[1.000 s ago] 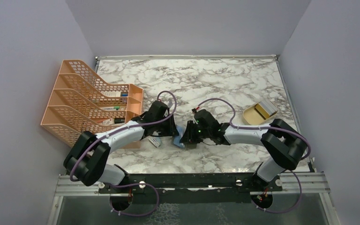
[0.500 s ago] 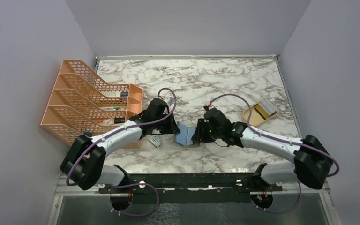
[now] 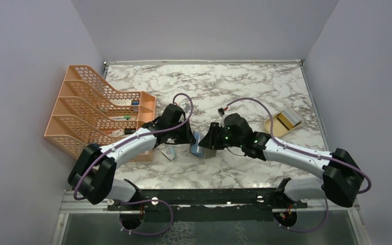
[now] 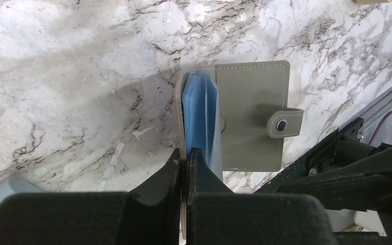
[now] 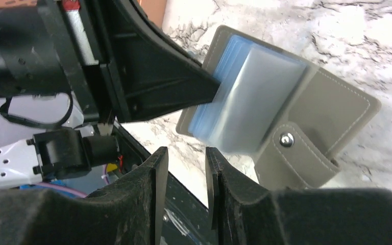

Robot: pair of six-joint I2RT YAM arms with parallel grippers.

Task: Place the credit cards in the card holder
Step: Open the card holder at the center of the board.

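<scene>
Top external view: the white-and-grey marble-pattern desk [image 3: 245, 87] carries an orange mesh plastic file rack [image 3: 89, 109] at its left edge and a shallow tan tray [image 3: 273, 128] at its right side. The tan-gold rectangular credit cards [image 3: 287, 119] lie in the tray, well apart from both arms. The grey folding card holder [image 3: 198, 147], light blue inside, sits near the desk centre, between the left gripper [image 3: 188, 139] and the right gripper [image 3: 210, 140]. A small pale flat piece [image 3: 168, 154] lies on the desk just beside the left arm. Left wrist view: the left gripper [image 4: 186, 155] is clenched on the near edge of one grey cover of the card holder [image 4: 250, 112]. The card holder is part-open, and the light blue pockets stand up between the two covers. The far cover faces the camera with its snap tab [image 4: 285, 124] pointing right. A shadow falls on the desk to the left of the card holder. Whether the card holder touches the desk cannot be told. Right wrist view: the right gripper [image 5: 186, 150] is released, its jaws apart with nothing between them. The card holder [image 5: 332, 107] hangs just beyond the fingertips, its translucent blue pockets fanned toward the camera. The left gripper [image 5: 212, 91] grasps its left edge.
</scene>
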